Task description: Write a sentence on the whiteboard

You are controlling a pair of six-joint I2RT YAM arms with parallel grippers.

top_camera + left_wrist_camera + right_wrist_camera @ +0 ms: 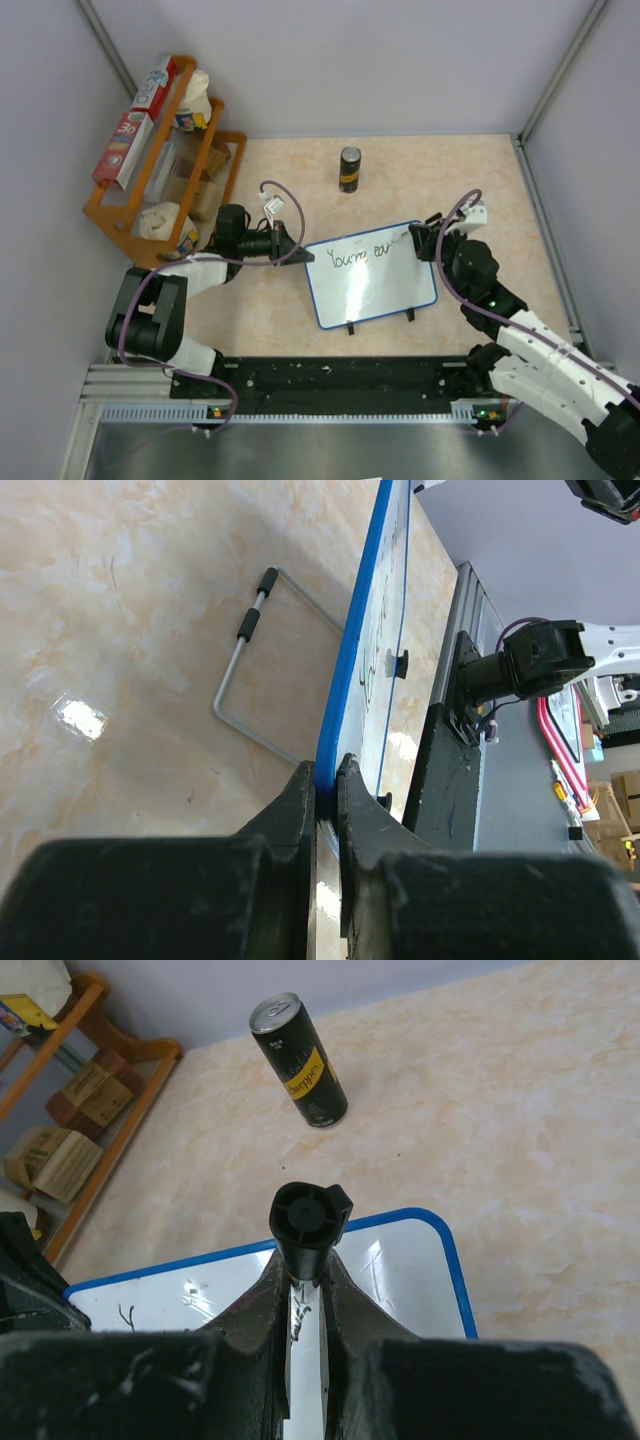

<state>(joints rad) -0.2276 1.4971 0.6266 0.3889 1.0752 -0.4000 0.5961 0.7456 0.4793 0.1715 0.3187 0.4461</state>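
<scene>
The left hand [292,251] is clamped on the board [375,290] at its far left corner. In the left wrist view its fingers [298,798] are shut tight on the thin blue rim, and the board runs away from them edge-on. On the board's back side in that view is a bent wire stand [243,675] with black sleeves, over the bench [300,180].

The right hand [418,238] is at the board's far right corner, opposite the left one. Its fingers [345,1305] are closed on a marker [310,1218], whose round black end points up at the wrist camera. The marker's tip is hidden below the fingers, so I cannot tell whether it touches the white surface. The board lies directly under this hand, with its rounded right corner just past the fingers.

From above, the board sits mid-bench between the two hands, turned slightly, with its two black feet on the near long edge. The writing [358,251] is one dark line along the far edge, running from near the left hand towards the marker. It looks like "You've ea", but the letters are too small to be sure. The rest of the white face is bare.

A dark can [349,168] with a yellow label stands upright beyond the board, well apart from it. A wooden rack [120,215] holding boxes and packets sits at the far left.
</scene>
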